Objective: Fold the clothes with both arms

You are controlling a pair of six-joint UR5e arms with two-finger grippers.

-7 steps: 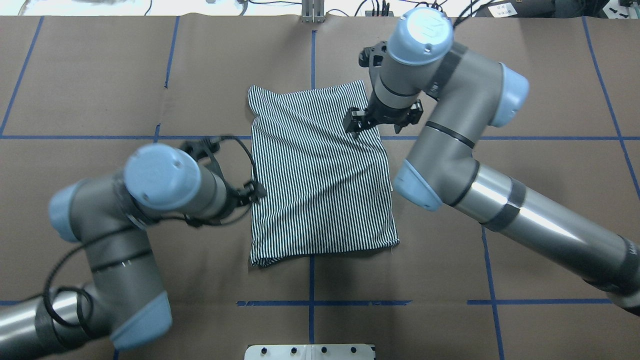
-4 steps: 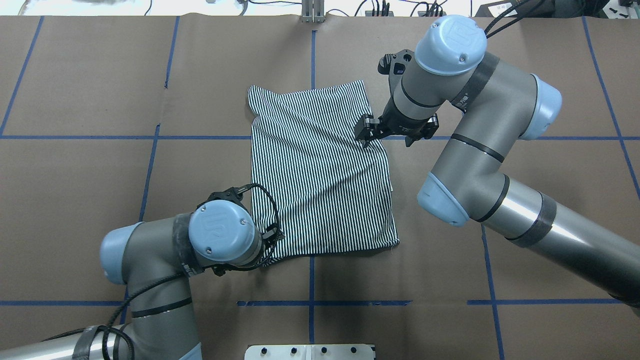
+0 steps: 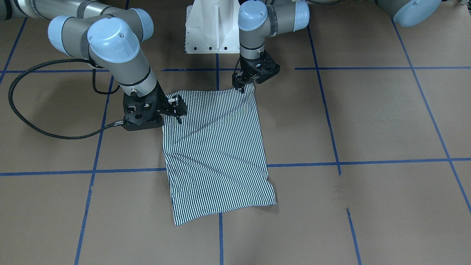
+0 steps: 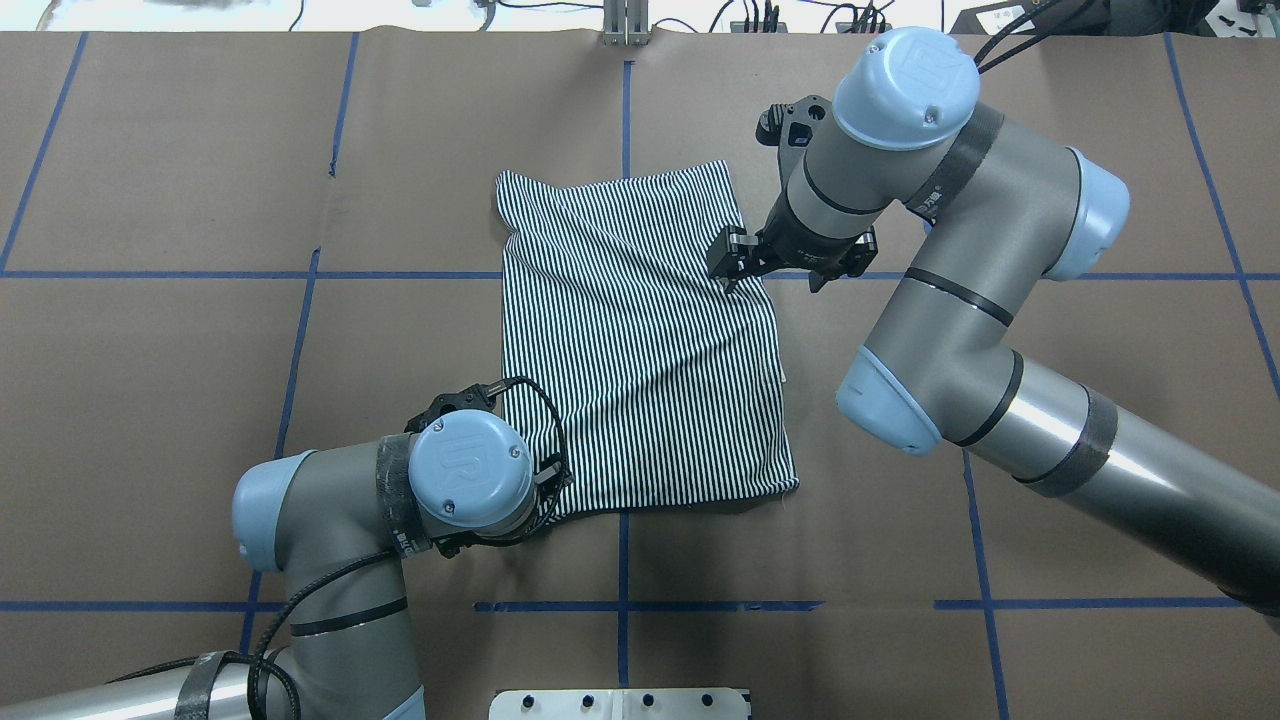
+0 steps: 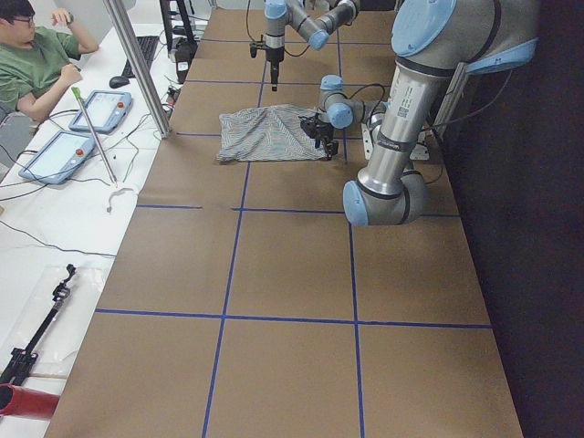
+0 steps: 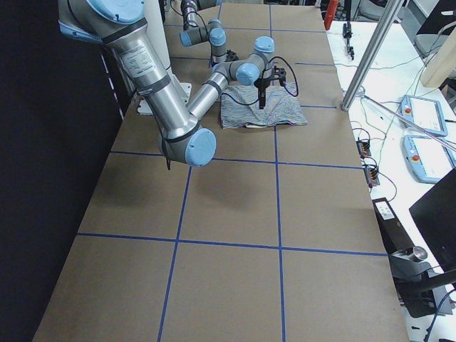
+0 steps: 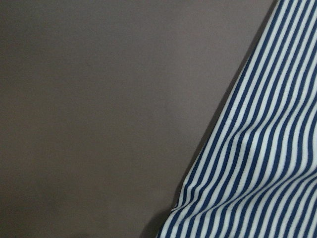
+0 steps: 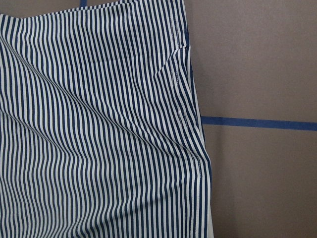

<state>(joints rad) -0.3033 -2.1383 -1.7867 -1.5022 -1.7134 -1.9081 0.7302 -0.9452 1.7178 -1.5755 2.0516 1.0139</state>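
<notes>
Left fingers (image 3: pixel 240 85), right fingers (image 3: pixel 179 110), at shirt (image 3: pixel 217 154) edges

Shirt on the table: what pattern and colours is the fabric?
Thin navy and white stripes on the shirt; clearest in the left wrist view.

Brown paper cover (image 4: pixel 150 150) over whole table, blue tape lines (image 4: pixel 622 100) make grid on it. White base (image 3: pixel 211 29) at one long edge. Beside table, white bench (image 5: pixel 64 219) with loose cables (image 5: pixel 36 245), two tablets (image 5: pixel 99 111), keyboard (image 5: pixel 146 53). Person in green shirt (image 5: pixel 36 75) sits there. Metal pole (image 5: pixel 137 64) stands at table edge. Red object (image 5: pixel 23 401) in near corner, unclear what.
</notes>
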